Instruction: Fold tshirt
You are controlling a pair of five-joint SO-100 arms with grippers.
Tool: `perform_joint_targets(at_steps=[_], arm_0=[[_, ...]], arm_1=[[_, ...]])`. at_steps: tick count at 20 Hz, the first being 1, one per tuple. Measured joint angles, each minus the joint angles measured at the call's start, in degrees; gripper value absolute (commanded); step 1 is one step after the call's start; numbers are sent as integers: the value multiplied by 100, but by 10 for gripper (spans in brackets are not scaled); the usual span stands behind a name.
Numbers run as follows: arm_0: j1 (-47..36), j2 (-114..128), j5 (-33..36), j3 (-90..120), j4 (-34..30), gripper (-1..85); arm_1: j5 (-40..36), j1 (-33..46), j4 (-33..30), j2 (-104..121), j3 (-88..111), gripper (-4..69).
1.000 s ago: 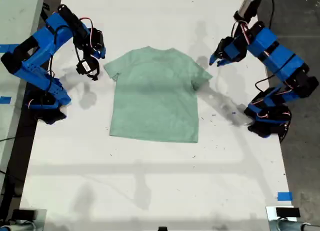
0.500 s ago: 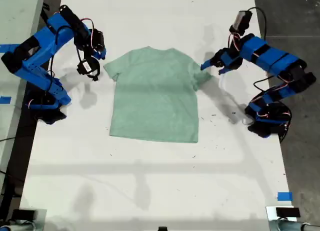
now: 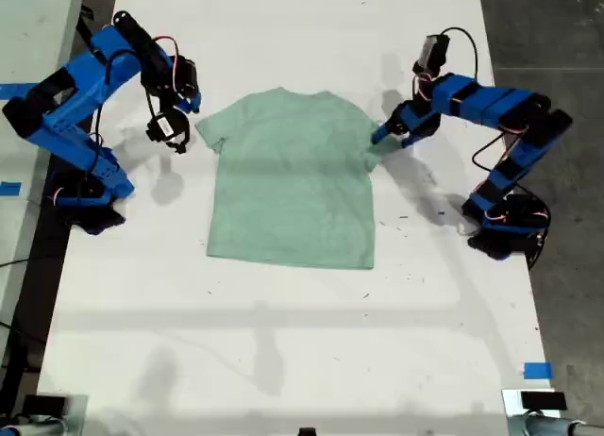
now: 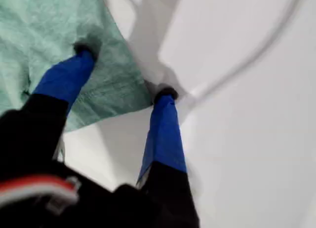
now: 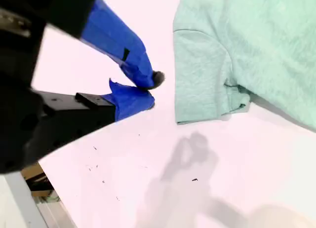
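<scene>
right now my first end effector straddles the tshirt sleeve hem with jaws wide, apparently to pinch it for a fold, while my second end effector, nearly closed and empty, hovers beside the opposite sleeve on the white bench.

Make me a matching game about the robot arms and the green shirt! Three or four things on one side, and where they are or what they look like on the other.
Things:
1. tshirt
2. my first gripper
3. my second gripper
4. table

Descriptions:
A. white, with small dark specks
B. open, one finger on a sleeve and one on the bare surface
C. pale mint green, lying flat and spread out
D. shut, beside a sleeve without touching it

Right pairs: 1-C, 2-B, 3-D, 4-A
</scene>
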Motion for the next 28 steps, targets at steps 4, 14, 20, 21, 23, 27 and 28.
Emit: perform_joint_targets(at_steps=[4, 14, 20, 21, 23, 27, 28], arm_0=[[0, 0, 0, 53, -53, 0], [0, 0, 0, 272, -79, 0], [0, 0, 0, 272, -105, 0], [0, 0, 0, 272, -105, 0], [0, 0, 0, 272, -105, 0], [9, 0, -44, 272, -105, 0], [9, 0, -70, 272, -105, 0]], arm_1=[[-18, -35, 9, -431, -571, -8], [369, -606, 1600, -237, -1793, -11], [1362, -1942, 1600, -1310, -4430, -11], [1433, -2057, 1600, -1688, -4904, -11], [1573, -2197, 1292, -2338, -5326, -11], [1872, -2197, 185, -3217, -5361, 10], [1890, -2188, -44, -3375, -5361, 202]])
